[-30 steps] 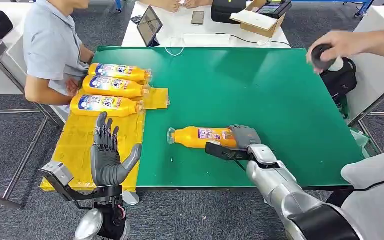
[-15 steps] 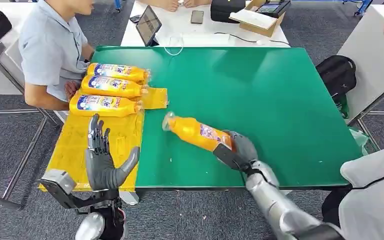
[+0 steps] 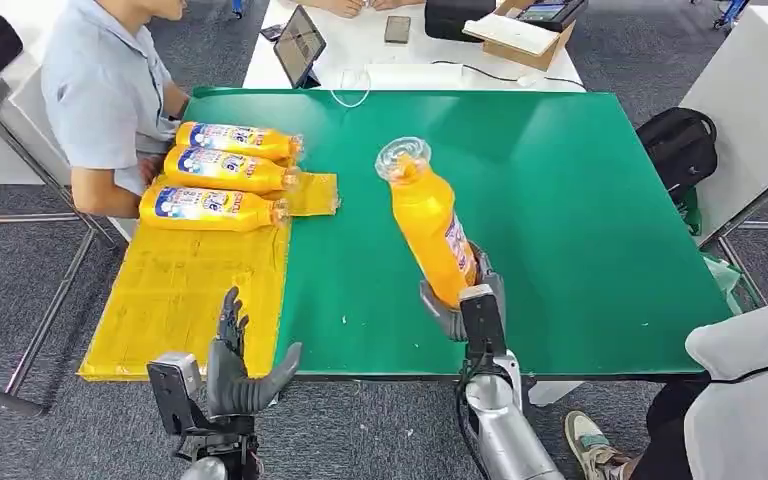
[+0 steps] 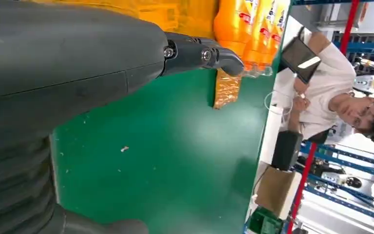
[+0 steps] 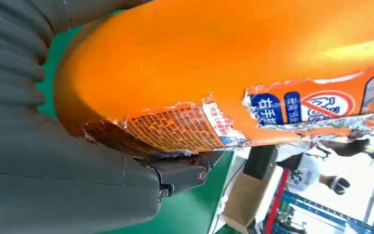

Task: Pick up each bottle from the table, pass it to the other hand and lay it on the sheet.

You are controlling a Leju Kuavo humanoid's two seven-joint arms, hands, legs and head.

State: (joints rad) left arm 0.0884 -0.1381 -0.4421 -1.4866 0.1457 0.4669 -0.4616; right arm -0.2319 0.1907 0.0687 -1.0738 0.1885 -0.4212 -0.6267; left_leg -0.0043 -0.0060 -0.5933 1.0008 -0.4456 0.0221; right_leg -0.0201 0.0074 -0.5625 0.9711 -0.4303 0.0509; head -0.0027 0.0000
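Right hand (image 3: 470, 300) grips bottle (image 3: 428, 218) raised above counter (image 3: 580, 200); left hand (image 3: 235, 365) spread, holding nothing.

The head camera looks steeply down over the flat green table top (image 3: 560, 200) from its near edge. Both wrist cameras, turned sideways, sit close behind their hands; the left one skims the same green surface toward the far white desk (image 4: 272, 131)

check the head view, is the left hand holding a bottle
No, the left hand is open and empty near the yellow sheet; the right hand grips the raised bottle.
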